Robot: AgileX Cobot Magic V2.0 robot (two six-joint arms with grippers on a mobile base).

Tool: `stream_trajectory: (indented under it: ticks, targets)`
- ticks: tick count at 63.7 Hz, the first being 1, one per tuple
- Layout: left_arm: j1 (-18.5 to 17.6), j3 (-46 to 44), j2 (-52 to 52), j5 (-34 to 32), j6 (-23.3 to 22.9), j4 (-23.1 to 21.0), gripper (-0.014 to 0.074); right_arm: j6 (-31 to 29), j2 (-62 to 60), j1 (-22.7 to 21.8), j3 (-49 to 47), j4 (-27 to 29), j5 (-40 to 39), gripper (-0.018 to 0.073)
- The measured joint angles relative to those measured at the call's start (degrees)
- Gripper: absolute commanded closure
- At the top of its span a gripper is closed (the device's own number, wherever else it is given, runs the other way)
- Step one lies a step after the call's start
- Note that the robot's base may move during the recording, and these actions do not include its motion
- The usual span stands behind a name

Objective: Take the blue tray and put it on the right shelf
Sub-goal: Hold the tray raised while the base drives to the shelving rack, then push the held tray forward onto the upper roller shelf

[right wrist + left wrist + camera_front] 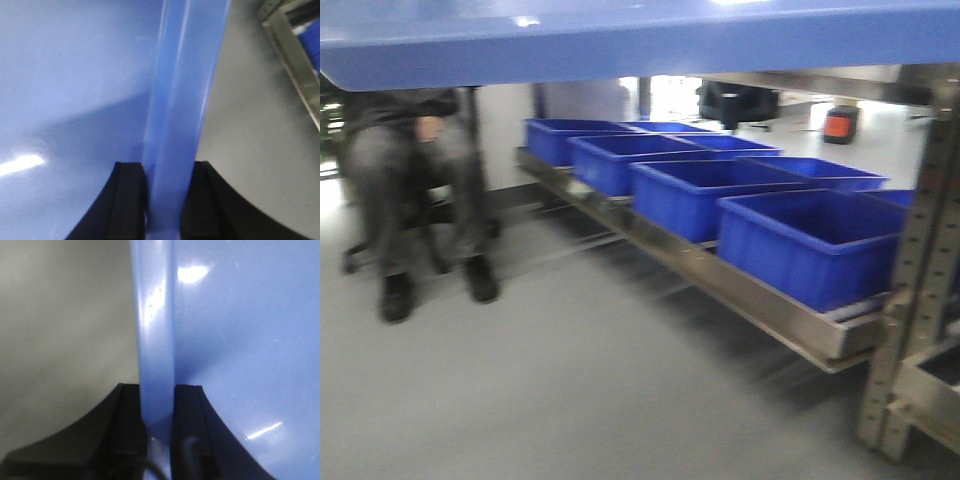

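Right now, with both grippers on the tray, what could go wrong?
1. The left gripper and right gripper pinch only the thin rim of the blue tray; it might slip or tilt.
2. A wide swing could hit the person at left or the rack post at right.

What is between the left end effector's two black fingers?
The rim of the blue tray, clamped by the left end effector; the left wrist view shows it.

1. The blue tray point(620, 40) gleams pale periwinkle with white glare.
2. The storage bins point(810, 245) show deep royal blue.
3. The right shelf point(760, 303) is dull silver-grey.
4. The left pincer point(157, 390) and right pincer point(168, 167) are matte black.
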Motion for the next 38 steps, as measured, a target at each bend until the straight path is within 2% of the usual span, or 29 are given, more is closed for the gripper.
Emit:
stream_trajectory:
  ticks: [38]
  targets:
    - [0.00, 0.00, 0.11, 0.00, 0.00, -0.24, 0.0645, 0.00, 0.00, 0.00, 0.00, -0.11, 0.00, 0.0503]
